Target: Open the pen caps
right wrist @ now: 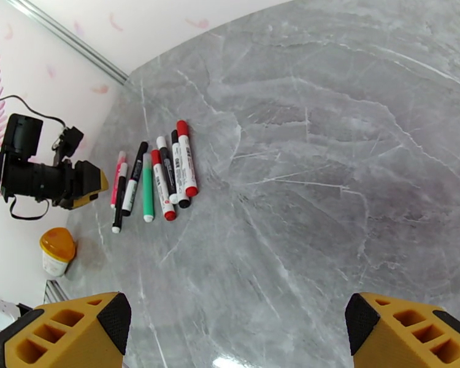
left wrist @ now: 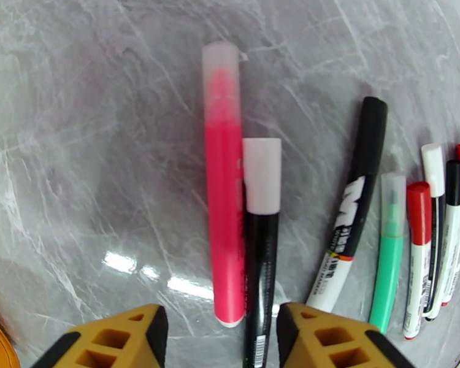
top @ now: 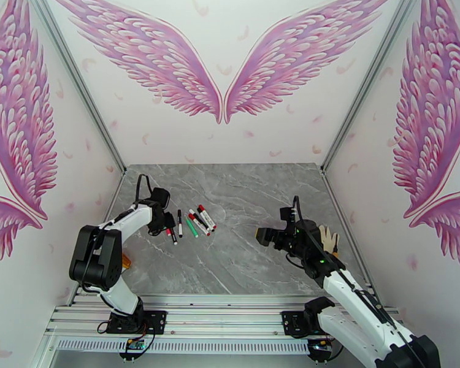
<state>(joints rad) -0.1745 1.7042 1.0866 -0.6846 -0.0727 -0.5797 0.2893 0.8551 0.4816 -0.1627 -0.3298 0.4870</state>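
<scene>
The left gripper (left wrist: pixel 221 338) is down low over the near end of the pink pen (left wrist: pixel 224 203), with its jaws part-way open. Its yellow fingers (left wrist: pixel 132 338) stand either side of two barrels: the pink pen's butt end and the black-barrelled pen (left wrist: pixel 260 271) lying tight against the pink pen's right side. The right-hand finger looks right up against the black barrel, though I can't tell if it truly touches. On the other side, bare table shows between finger and pink pen, so nothing is clamped.

Every cap I can see is on. The pink pen wears a frosted cap (left wrist: pixel 221 72) at its far end. The white cap (left wrist: pixel 262 176) of the black-barrelled pen sits about halfway along the pink pen. Fanned out to the right of the pink pen lie a black-and-white marker (left wrist: pixel 352 216), a green pen (left wrist: pixel 388 271) with a clear cap, a red-capped pen (left wrist: pixel 418 265) and three more slim pens crowded together.

The right gripper (right wrist: pixel 236 332) hangs well apart from the pink pen, jaws spread wide and empty above the grey marble table (right wrist: pixel 328 148). An orange-lidded tub (right wrist: pixel 57 246) stands near the pink pen, by the table's edge.
</scene>
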